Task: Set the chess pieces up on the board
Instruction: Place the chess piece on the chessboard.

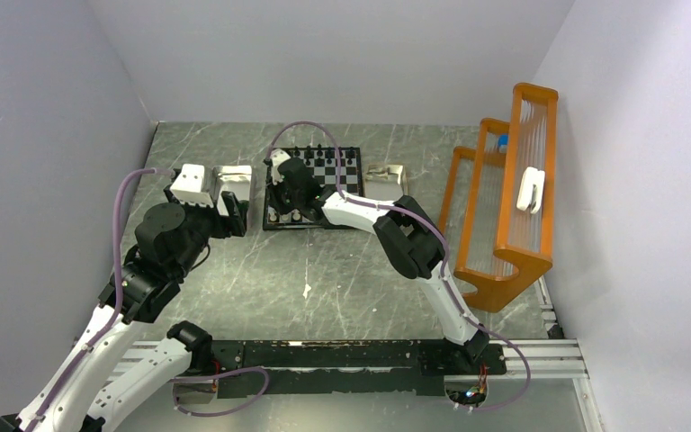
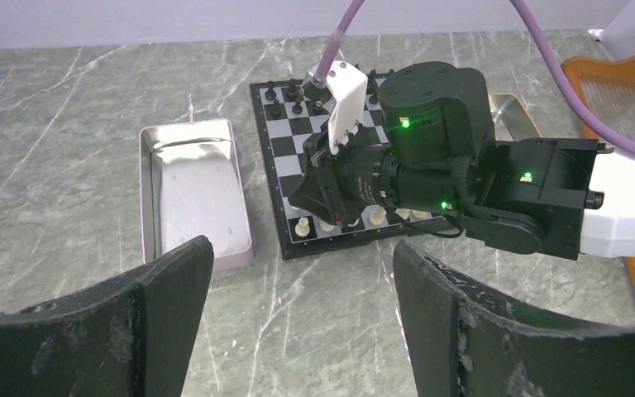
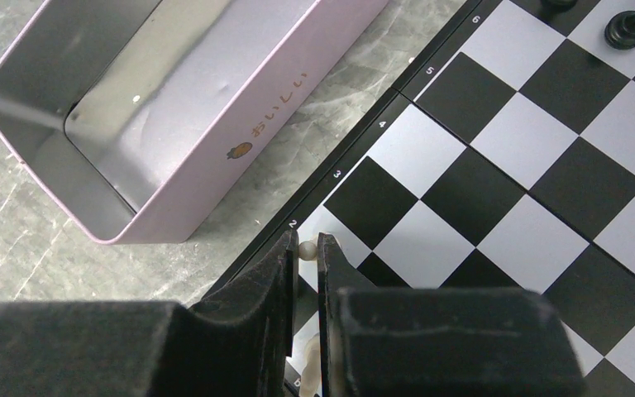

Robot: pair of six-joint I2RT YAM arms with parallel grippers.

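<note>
The board [image 1: 337, 175] lies at the back middle of the table. Black chess pieces [image 2: 296, 95] stand along its far rows and whitish ones [image 2: 302, 227] along its near row. My right gripper [image 3: 306, 245] is low over the board's near left corner. It is shut on a whitish pawn [image 3: 307, 251], whose round head shows between the fingertips above the square by the rank 2 mark. Another black piece [image 3: 628, 29] stands farther up the board [image 3: 504, 165]. My left gripper [image 2: 302, 252] hangs open high up by the left side of the board, with nothing between its fingers.
A silvery metal tray [image 2: 190, 190] with nothing visible in it sits just left of the board, with its pink side wall [image 3: 240, 141] close to my right fingers. A second tin [image 1: 385, 180] lies right of the board. An orange rack [image 1: 504, 207] stands by the right wall.
</note>
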